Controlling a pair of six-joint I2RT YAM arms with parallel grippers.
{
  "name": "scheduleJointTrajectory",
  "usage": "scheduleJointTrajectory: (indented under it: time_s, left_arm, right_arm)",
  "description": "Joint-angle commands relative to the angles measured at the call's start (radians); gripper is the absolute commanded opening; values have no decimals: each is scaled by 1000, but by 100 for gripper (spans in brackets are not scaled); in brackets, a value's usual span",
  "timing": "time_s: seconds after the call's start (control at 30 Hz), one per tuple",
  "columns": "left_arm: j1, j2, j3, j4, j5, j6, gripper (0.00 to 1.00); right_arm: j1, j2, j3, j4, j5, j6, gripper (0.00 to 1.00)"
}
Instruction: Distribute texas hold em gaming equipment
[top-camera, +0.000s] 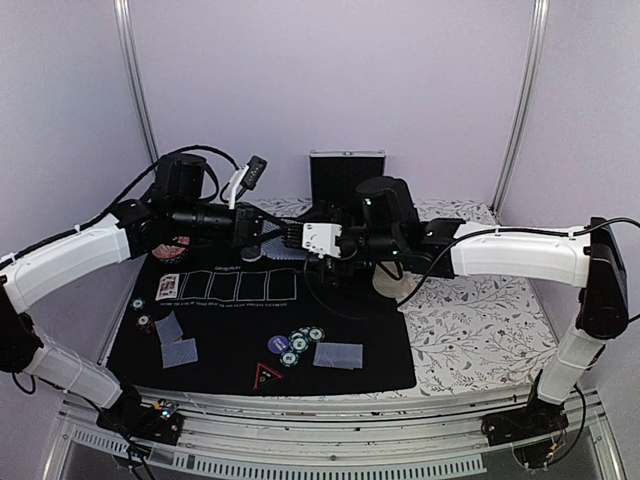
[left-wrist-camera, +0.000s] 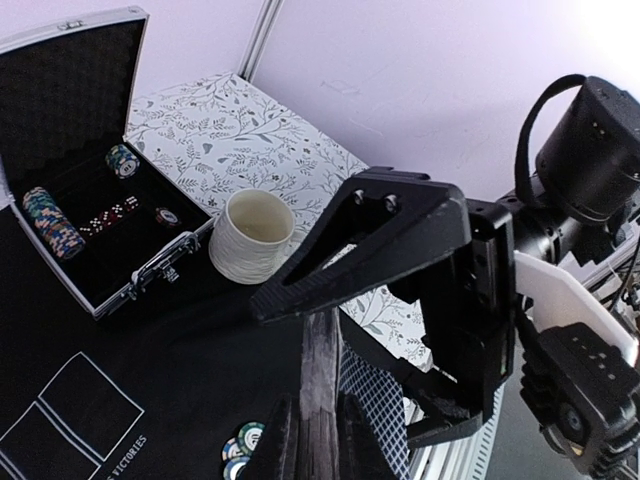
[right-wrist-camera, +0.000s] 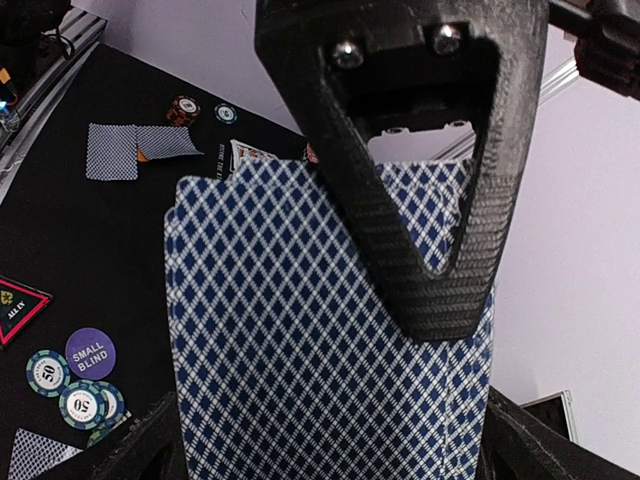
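Note:
My left gripper (left-wrist-camera: 315, 400) is shut on the edge of a deck of playing cards (right-wrist-camera: 300, 330) with blue diamond backs, held in the air over the black mat (top-camera: 230, 320). My right gripper (right-wrist-camera: 335, 430) stands wide open, with one finger on each side of the deck. One left finger (right-wrist-camera: 420, 200) lies across the deck's back. On the mat are dealt cards (top-camera: 172, 335) at the left and another card (top-camera: 338, 355) at the front. Green-and-white chips (top-camera: 300, 343) and a purple button (top-camera: 278, 344) sit between them.
A cream mug (left-wrist-camera: 252, 237) stands by the open metal case (left-wrist-camera: 70, 200), which holds more chips (left-wrist-camera: 50, 220) and dice. A face-up card (top-camera: 168, 286) lies in the mat's first printed box. A triangular marker (top-camera: 267, 376) sits near the front edge. Patterned cloth (top-camera: 470, 320) covers the right side.

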Motion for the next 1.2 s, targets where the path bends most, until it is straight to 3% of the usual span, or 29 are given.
scheduleJointTrajectory:
  time_s: [0.0, 0.2, 0.37, 0.6, 0.77, 0.93, 0.97, 1.07, 1.17]
  left_arm:
    - [-28, 8, 36, -15, -18, 21, 0]
    - [-37, 8, 36, -12, -2, 21, 0]
    - [-38, 9, 31, -15, -2, 24, 0]
    - [-38, 12, 26, 18, 47, 4, 0]
    - [-37, 7, 26, 18, 45, 7, 0]
    - [-38, 3, 19, 33, 60, -3, 0]
    - [-37, 2, 14, 51, 69, -11, 0]
    - [-37, 1, 8, 76, 93, -31, 0]
    - [-37, 4, 8, 77, 93, -34, 0]
  right_arm:
    - [14, -13, 36, 6, 40, -14, 95]
    - [14, 21, 65, 18, 55, -9, 85]
    - [15, 36, 87, 11, 55, 3, 67]
    - [15, 51, 91, 3, 64, 12, 70]
    - [14, 53, 104, -13, 58, 22, 51]
    - [14, 53, 103, -26, 62, 25, 40]
    - [15, 54, 104, -29, 64, 26, 41]
    - [14, 59, 102, -20, 89, 30, 56]
    - [13, 59, 101, -16, 98, 35, 61]
